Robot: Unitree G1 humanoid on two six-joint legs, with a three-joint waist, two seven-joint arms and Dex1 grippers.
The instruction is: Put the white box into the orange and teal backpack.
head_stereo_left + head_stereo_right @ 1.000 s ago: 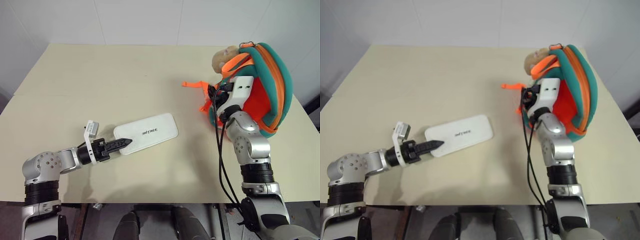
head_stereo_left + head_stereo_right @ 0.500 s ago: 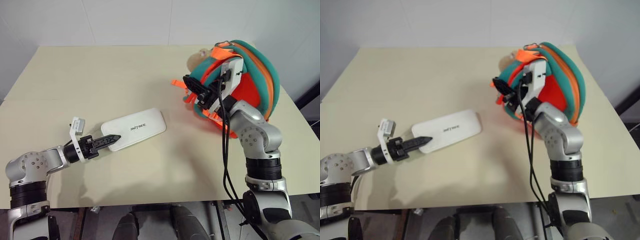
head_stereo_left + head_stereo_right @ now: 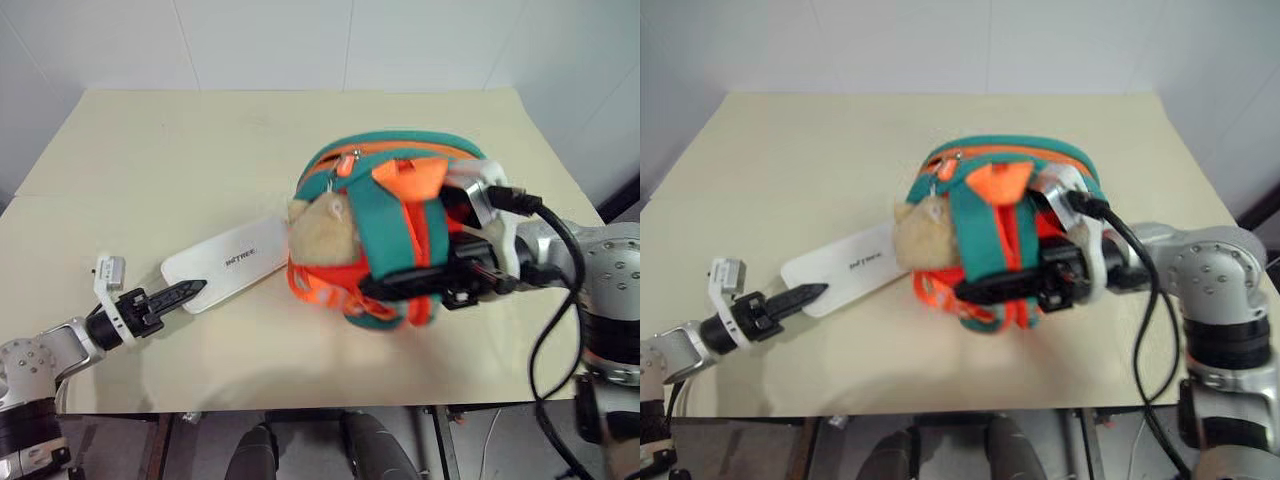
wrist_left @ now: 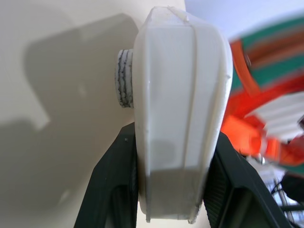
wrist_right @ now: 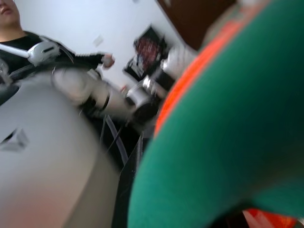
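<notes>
White box point(image 3: 222, 264) is held above the desk point(image 3: 180, 150), its end at eight o'clock clamped in the left end effector point(image 3: 185, 292). At three o'clock, overlapping it, the orange and teal backpack point(image 3: 400, 200) hangs from the closed right end effector point(image 3: 385, 287).

The box point(image 3: 225, 265) is smooth, glossy white plastic with small dark printed lettering. The backpack point(image 3: 400, 200) is soft matt cloth, teal and orange, with woven orange straps point(image 3: 410, 180); its beige charm point(image 3: 322, 235) is fuzzy plush. The table point(image 3: 200, 150) has a smooth, matt cream top. Both grippers' fingers point(image 3: 180, 294) are matt black plastic, ridged along their inner faces.
</notes>
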